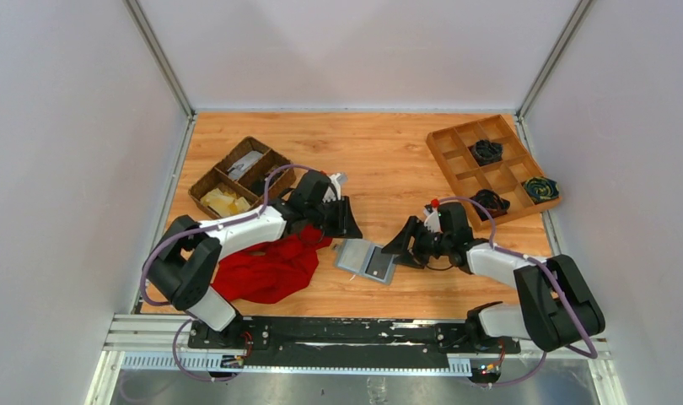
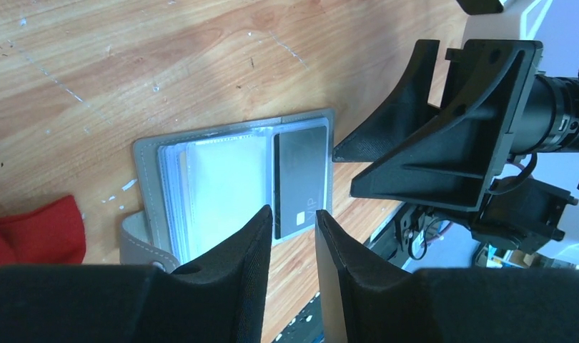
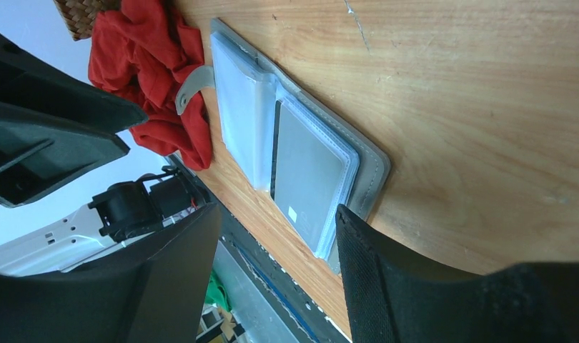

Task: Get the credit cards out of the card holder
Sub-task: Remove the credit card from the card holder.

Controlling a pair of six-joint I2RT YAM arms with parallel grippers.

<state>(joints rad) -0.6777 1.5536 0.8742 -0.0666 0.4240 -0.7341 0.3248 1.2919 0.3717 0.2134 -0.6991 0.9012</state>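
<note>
1. My left gripper (image 2: 292, 214) hides the card holder's (image 2: 229, 182) near edge; glare blanks its clear sleeves (image 2: 208, 193).
2. It lies open on the tabletop (image 2: 165, 64) between my grippers, one dark credit card (image 2: 299, 179) sleeved.
3. Left jaws slightly parted, right gripper (image 3: 278, 211) wide; both empty.

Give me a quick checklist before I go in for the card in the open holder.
1. The card holder lies open on the table: ok.
2. A dark card shows in the sleeve on the right arm's side: ok.
3. The left jaws are empty, gap narrow: ok.
4. The right jaws are wide open, empty, beside the holder: ok.
5. Holder's tab clear of the red cloth: cannot tell.
6. More cards in the other sleeves: cannot tell.
</note>
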